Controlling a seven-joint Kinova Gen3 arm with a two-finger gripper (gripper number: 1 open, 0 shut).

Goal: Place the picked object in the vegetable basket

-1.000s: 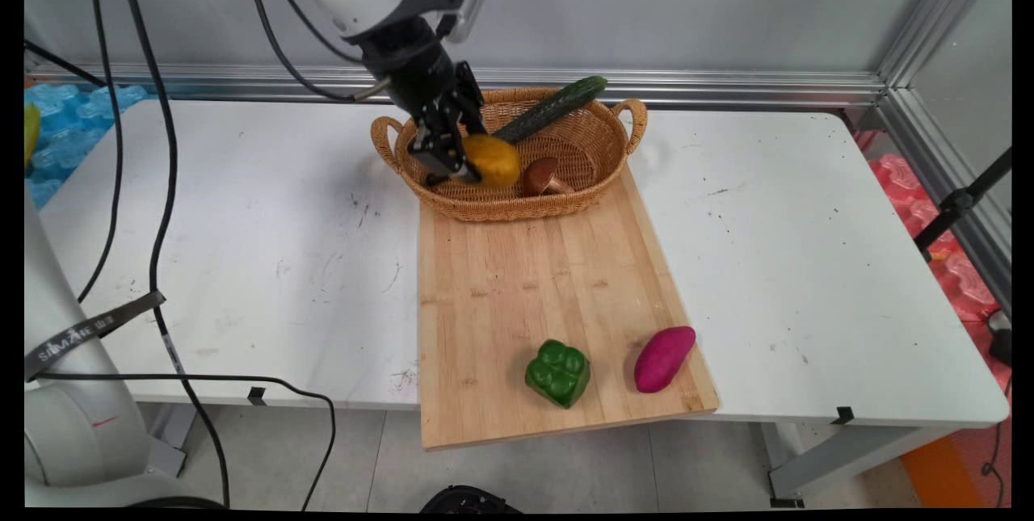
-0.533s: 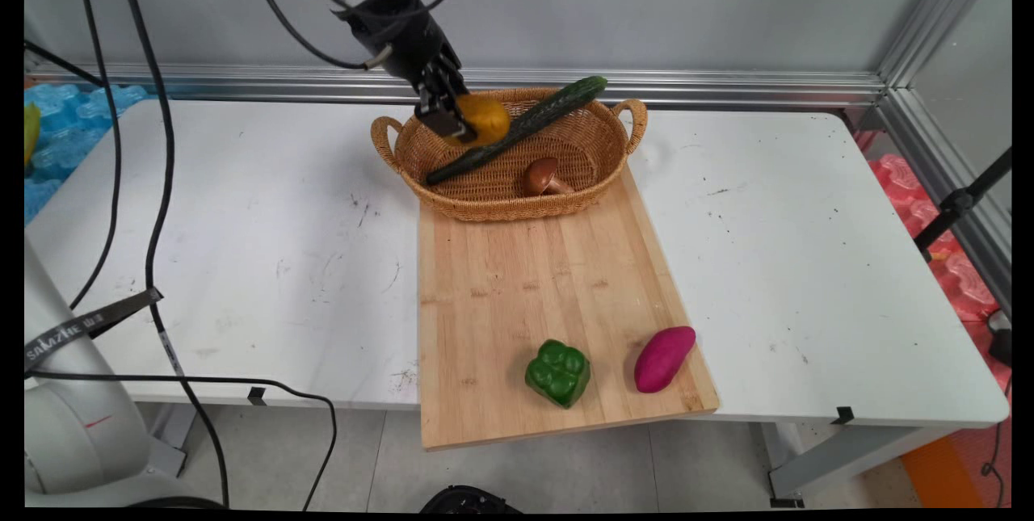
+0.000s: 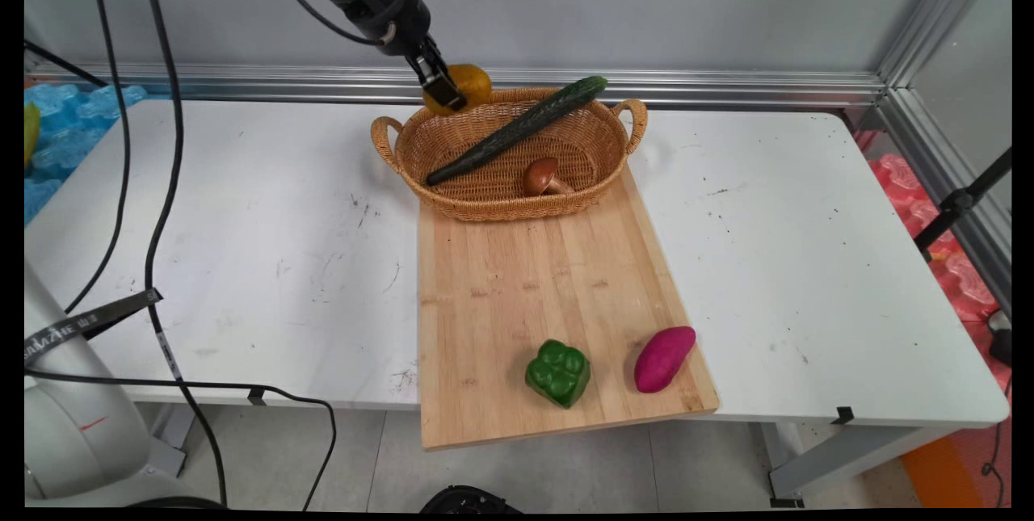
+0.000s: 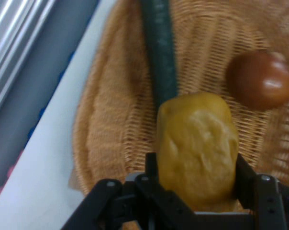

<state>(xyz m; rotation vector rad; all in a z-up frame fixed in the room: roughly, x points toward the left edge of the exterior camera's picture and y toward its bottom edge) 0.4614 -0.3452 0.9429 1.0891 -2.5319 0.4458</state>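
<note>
My gripper (image 3: 446,93) is shut on a yellow lumpy potato (image 3: 462,86) and holds it in the air above the back rim of the wicker basket (image 3: 404,151). In the hand view the potato (image 4: 198,146) fills the space between the two fingers, with the basket (image 4: 111,124) below it. Inside the basket lie a long dark green cucumber (image 3: 517,130), slanting from lower left up over the back rim, and a brown mushroom (image 3: 543,177). In the hand view the cucumber (image 4: 160,50) and mushroom (image 4: 259,79) show beyond the potato.
The basket rests on the far end of a wooden cutting board (image 3: 525,295). Near the board's front edge sit a green bell pepper (image 3: 558,372) and a purple sweet potato (image 3: 663,358). Black cables (image 3: 153,182) hang at the left over the white table (image 3: 808,262).
The gripper has moved above the basket with the potato, toward the back. The cucumber's lower end, hidden behind the hand before, now shows.
</note>
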